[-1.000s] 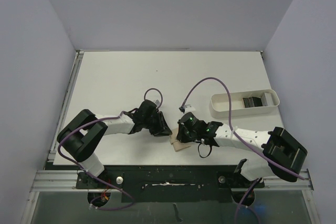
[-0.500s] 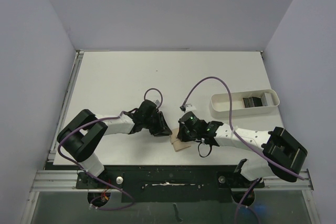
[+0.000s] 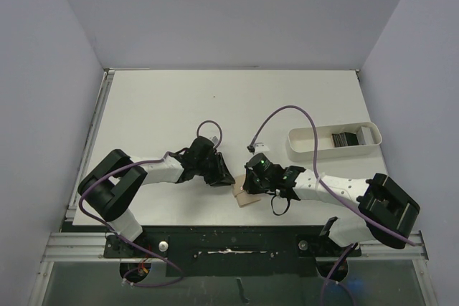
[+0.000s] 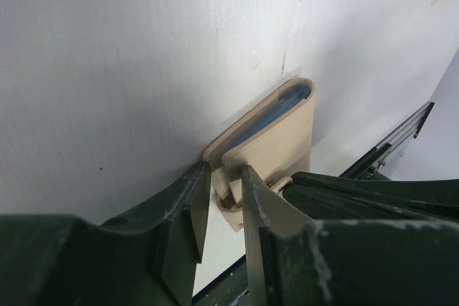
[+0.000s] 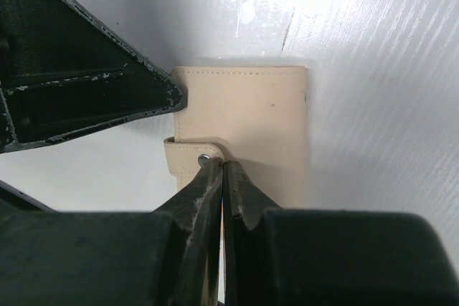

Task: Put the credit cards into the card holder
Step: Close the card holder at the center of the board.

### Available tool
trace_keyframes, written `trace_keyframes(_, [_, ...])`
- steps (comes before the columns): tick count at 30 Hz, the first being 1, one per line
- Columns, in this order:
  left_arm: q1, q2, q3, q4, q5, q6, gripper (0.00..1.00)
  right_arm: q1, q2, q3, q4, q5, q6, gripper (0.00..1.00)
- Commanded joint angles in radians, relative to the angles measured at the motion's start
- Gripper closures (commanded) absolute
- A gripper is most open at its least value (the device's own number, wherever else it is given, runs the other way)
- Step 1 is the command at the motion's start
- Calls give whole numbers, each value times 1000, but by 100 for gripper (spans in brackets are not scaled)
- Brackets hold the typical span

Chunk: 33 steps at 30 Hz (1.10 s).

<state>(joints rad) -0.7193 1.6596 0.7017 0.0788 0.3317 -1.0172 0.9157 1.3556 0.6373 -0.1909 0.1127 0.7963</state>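
Card holder (image 5: 251, 116): 1 tan bifold, closed, stitched edges, lt-blue lining visible at fold, strap tab w/ small metal snap stud (image 5: 204, 158). Loc: near edge of table (image 3: 165, 105), btwn the 2 arms. Left gripper (image 4: 226, 177) clamped on its edge. Right gripper (image 5: 221, 168) fingers pressed together at tab; hold on tab unclear. Credit cards (image 3: 346, 137): dark stack in white tray (image 3: 301, 150), right side.

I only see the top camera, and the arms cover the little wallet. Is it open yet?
Observer: Not yet. In the right wrist view the card holder lies shut, tan side up.
Operator: Who's opening it?
Observer: The right gripper is closed, its tips pinching the snap strap beside the stud.
Operator: And the other one?
Observer: The left gripper clasps an edge of the holder, a jaw on each side.
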Motion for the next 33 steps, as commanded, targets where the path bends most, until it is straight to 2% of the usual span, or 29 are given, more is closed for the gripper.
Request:
trace_keyframes(1, [-2,-15,7,-39,-38,17,76,-8,11,-15,35,18,16,100])
trace_keyframes(17, [-17,-159,21,-89,-69,-1,75,-18,34,-22,42,16,21,100])
trace_keyframes(25, [-83,-166,8,-47,-45,-13,91,-19,34,-22,40,15,24,100])
trace_keyframes(33, [-107,-102,-8,-4,-57,-34,94,-19,0,-5,36,1,30,100])
